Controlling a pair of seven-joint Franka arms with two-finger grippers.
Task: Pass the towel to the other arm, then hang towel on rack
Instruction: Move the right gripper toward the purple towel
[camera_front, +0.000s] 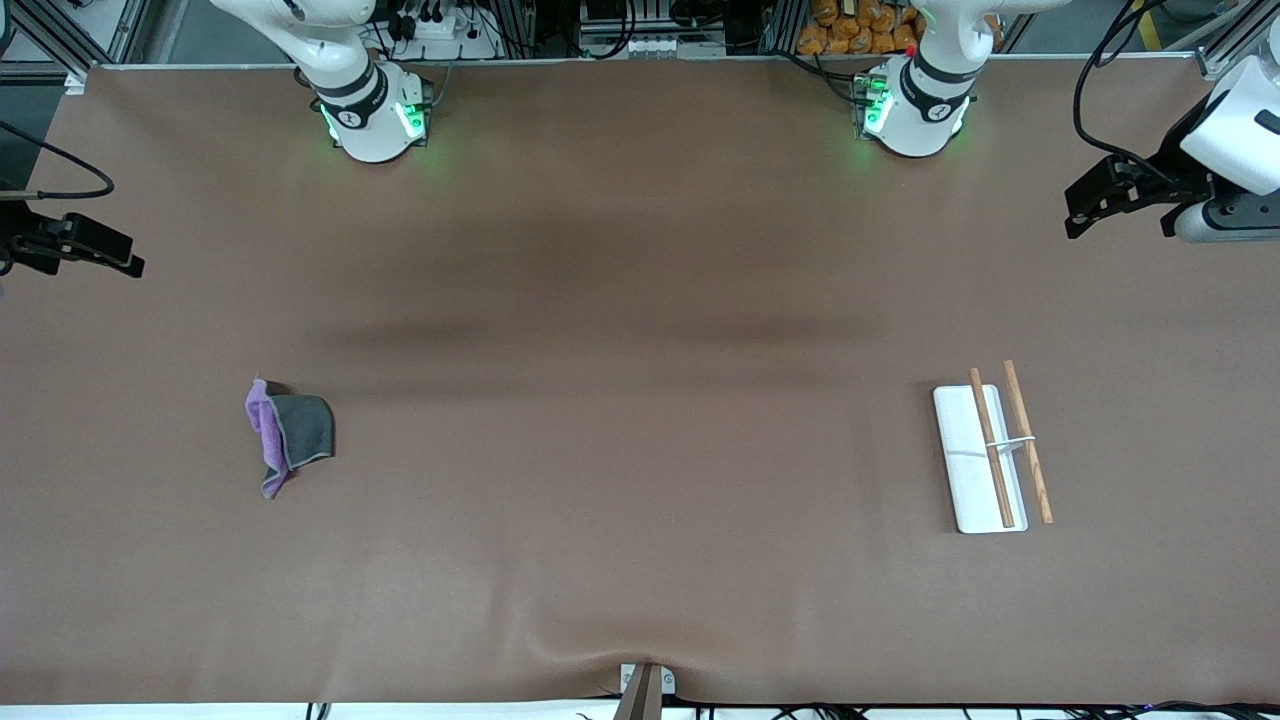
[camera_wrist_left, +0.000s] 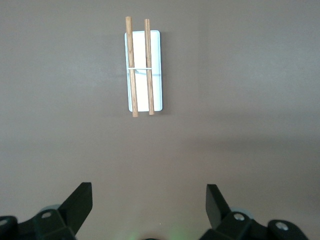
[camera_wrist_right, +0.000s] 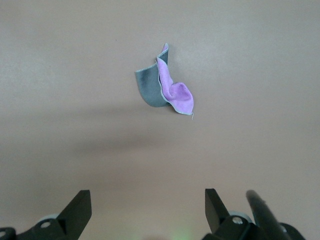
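Observation:
The towel (camera_front: 290, 432) lies crumpled on the table toward the right arm's end, dark grey face up with a purple fold along one side. It also shows in the right wrist view (camera_wrist_right: 165, 90). The rack (camera_front: 968, 480) lies toward the left arm's end, a white base plate with two wooden rods and a thin metal crosspiece; it also shows in the left wrist view (camera_wrist_left: 156, 70). My right gripper (camera_front: 110, 255) (camera_wrist_right: 148, 200) is open and empty, high over the table's edge at its own end. My left gripper (camera_front: 1120, 215) (camera_wrist_left: 149, 200) is open and empty, high over its end.
The brown table mat (camera_front: 640, 400) covers the whole table. The two arm bases (camera_front: 375, 115) (camera_front: 915, 110) stand along the edge farthest from the front camera. A small mount (camera_front: 645, 685) sits at the nearest edge.

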